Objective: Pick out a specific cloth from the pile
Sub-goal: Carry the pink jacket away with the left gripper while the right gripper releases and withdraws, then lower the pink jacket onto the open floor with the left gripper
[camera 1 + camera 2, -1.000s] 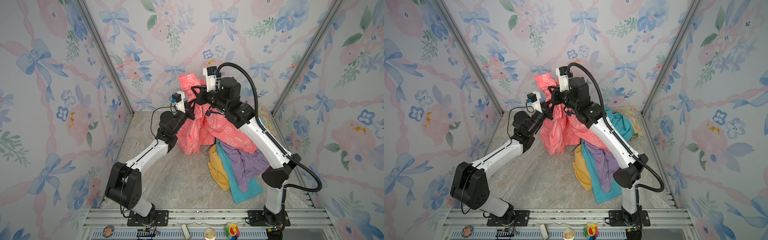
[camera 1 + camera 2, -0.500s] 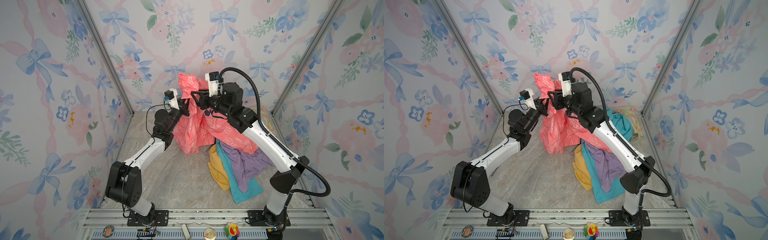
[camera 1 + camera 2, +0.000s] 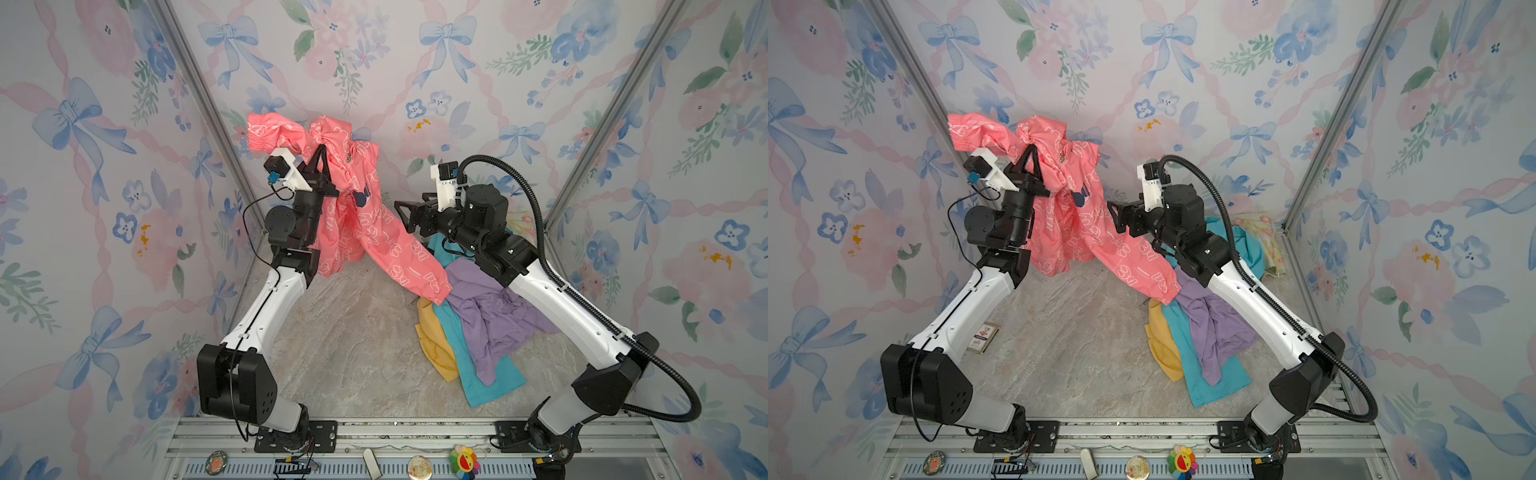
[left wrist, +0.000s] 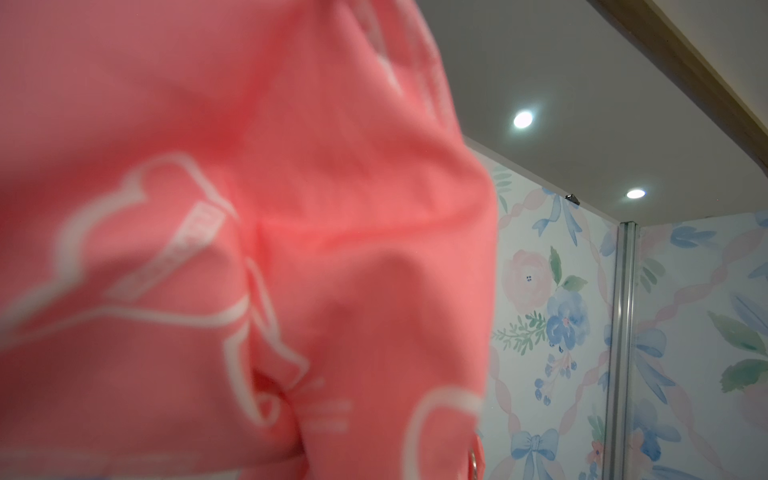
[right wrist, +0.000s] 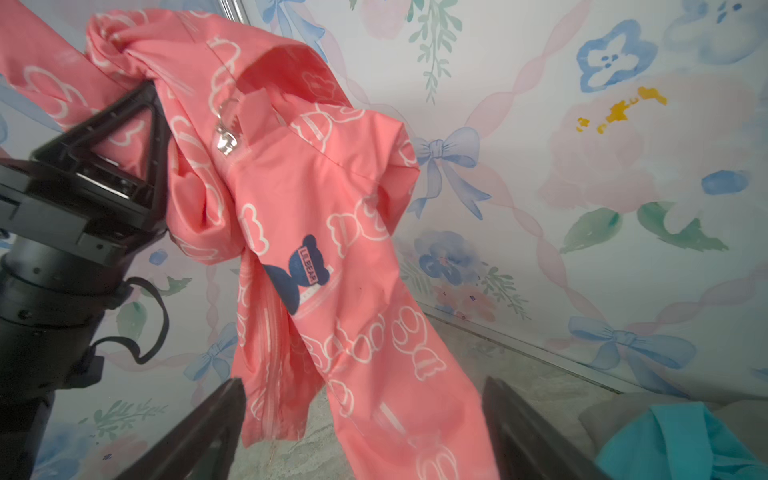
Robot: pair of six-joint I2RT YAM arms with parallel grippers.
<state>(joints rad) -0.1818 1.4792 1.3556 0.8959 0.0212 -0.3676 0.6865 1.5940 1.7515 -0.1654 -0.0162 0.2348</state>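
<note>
**Item 1, left claw** (image 3: 322, 150): clenched on a bunched fold near the collar of the coral-pink jacket (image 3: 359, 226), high up by the back wall.

**Item 2, right claw** (image 3: 404, 216): released, jaws wide, just beside the jacket's front and apart from it.

**Item 3, jacket:** we note white bear outlines, a metal zip pull (image 5: 224, 139) and a navy bear badge (image 5: 301, 270). One sleeve with a gathered cuff (image 3: 266, 133) sticks up past the left wrist. The other sleeve slants down, and its cuff (image 3: 436, 291) lies on the pile (image 3: 461, 345).

**Item 4, pile:** a lavender shirt (image 3: 486, 316) over a teal garment (image 3: 503, 386) and a mustard one (image 3: 432, 349). We list it on the marbled table (image 3: 353, 353), beneath the right arm.
</note>
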